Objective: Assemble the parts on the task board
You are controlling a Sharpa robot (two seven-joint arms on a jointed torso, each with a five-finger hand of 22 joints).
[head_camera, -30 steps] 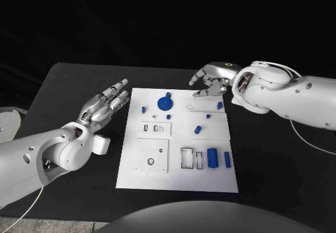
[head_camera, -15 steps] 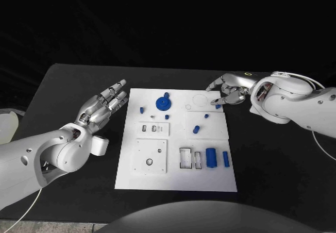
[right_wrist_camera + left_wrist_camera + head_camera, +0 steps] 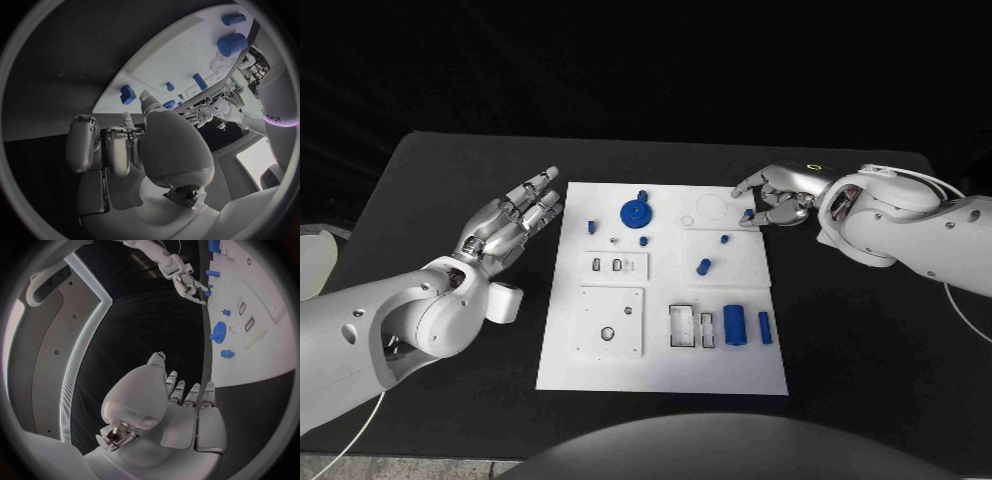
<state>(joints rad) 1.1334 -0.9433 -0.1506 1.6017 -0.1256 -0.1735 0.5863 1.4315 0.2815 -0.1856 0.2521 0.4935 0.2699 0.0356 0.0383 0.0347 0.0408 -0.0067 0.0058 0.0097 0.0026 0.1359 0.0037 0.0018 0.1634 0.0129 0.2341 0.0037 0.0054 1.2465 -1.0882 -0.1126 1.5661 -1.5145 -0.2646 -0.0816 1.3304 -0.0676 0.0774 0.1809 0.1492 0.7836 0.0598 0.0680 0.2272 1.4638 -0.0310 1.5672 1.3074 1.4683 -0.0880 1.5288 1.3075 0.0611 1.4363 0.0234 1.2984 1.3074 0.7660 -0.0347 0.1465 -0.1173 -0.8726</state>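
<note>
The white task board (image 3: 661,370) lies mid-table with blue parts on it: a gear (image 3: 639,212), several small pegs such as one (image 3: 705,266), and a thick cylinder (image 3: 736,326) beside a slim one (image 3: 766,328). My right hand (image 3: 779,198) hovers at the board's far right corner, its fingers curled just short of a small blue part (image 3: 749,213). They do not pinch it. In the right wrist view that part (image 3: 128,94) lies on the board just past the curled fingers (image 3: 119,142). My left hand (image 3: 516,215) is flat and open, left of the board, holding nothing.
Empty sockets (image 3: 687,325) and a slotted plate (image 3: 613,322) sit in the board's near half. A pale object (image 3: 315,255) lies at the table's left edge. The right arm's cable (image 3: 956,300) trails over the table's right side.
My right hand has moved right and down from over the board's far edge to its far right corner, beside the small blue part. The left hand has not moved.
</note>
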